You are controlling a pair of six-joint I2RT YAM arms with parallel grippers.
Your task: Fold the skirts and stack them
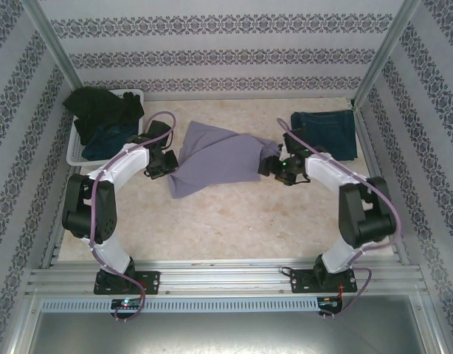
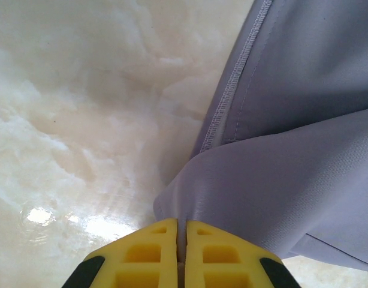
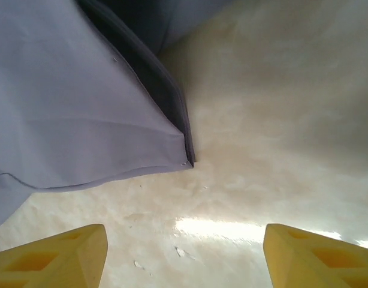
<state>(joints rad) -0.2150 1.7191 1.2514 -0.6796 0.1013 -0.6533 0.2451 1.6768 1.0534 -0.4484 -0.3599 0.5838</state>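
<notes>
The lavender skirt (image 1: 215, 158) lies in the middle of the table (image 1: 234, 221), partly spread. Its left part is lifted in a fold, while its right end is bunched and narrowed toward a dark fold. The left gripper (image 2: 181, 225) is clenched on the skirt's left edge, with the cloth pinched between its yellow fingers and a stitched hem running away just beyond them. The right gripper (image 3: 184, 231) sits at the skirt's right end with its jaws standing apart and nothing between them. In its wrist view, the skirt's corner lies on the tabletop just ahead of the fingers, not touching them.

A folded denim skirt (image 1: 326, 133) rests at the far right, well apart from the lavender one. At the far left, a white basket (image 1: 77, 153) holds a black skirt (image 1: 101, 105) on top of a second denim skirt (image 1: 108, 136).

The step in hand looks like folding the lavender skirt, with only one side held. The next move probably calls for the right gripper to take hold at that right corner. Both arms could then pull the cloth flat and bring one edge over the other. The bunched right end may need smoothing first, or the fold could come out crooked.
</notes>
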